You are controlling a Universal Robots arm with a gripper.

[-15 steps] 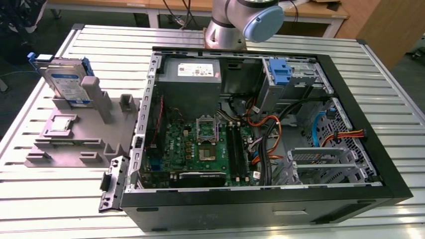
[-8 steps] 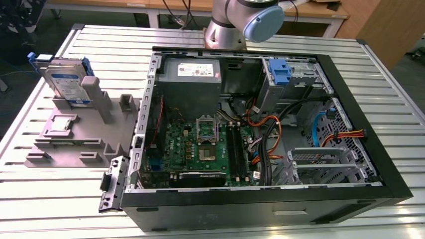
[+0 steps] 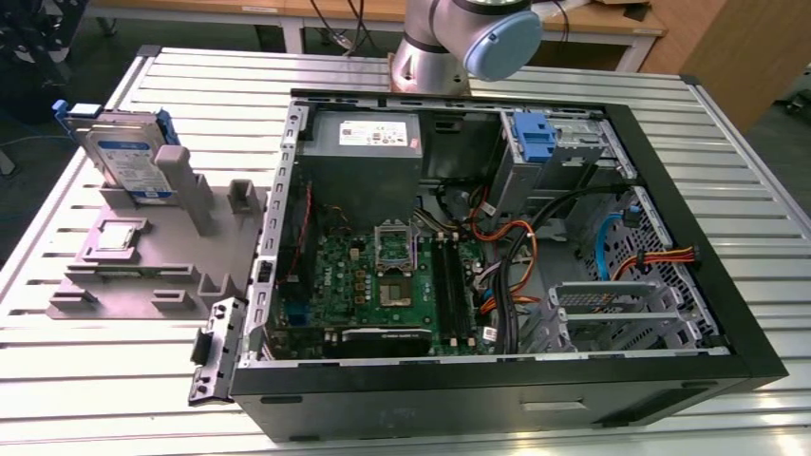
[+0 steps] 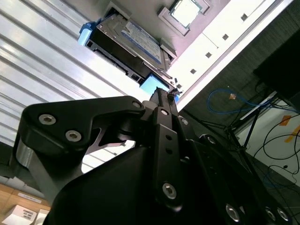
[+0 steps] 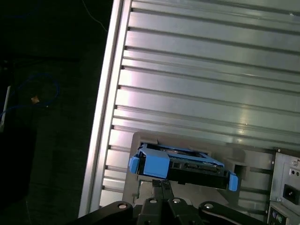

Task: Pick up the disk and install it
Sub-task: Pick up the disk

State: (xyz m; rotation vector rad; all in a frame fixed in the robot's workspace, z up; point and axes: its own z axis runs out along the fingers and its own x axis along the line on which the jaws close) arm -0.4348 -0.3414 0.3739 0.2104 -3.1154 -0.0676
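Near the far corner of the bench (image 3: 76,380) on the exterior view's left, the disk (image 3: 127,152) stands on edge in a slot of a grey fixture (image 3: 152,275). Its white-and-blue label faces the near side and its blue carrier shows along its top and far edge. A small square chip (image 3: 114,236) lies flat on the same fixture, just in front of the disk.

The open computer case (image 3: 709,313) takes up the middle of the bench, beside the fixture on the exterior view's right. Inside are a green motherboard (image 3: 380,275), a grey power supply (image 3: 367,133) toward the far wall, and a blue-fronted drive bay (image 3: 535,138) in the far corner. The arm (image 3: 457,38) rises from the bench's far edge, behind the case.

In both wrist views the gripper (image 4: 165,93) (image 5: 161,183) points at the disk (image 4: 136,42) (image 5: 183,164). Its two fingers seem pressed together with nothing between them, though the angle is steep. The tips line up with the blue end of the carrier. I cannot tell whether they touch it.
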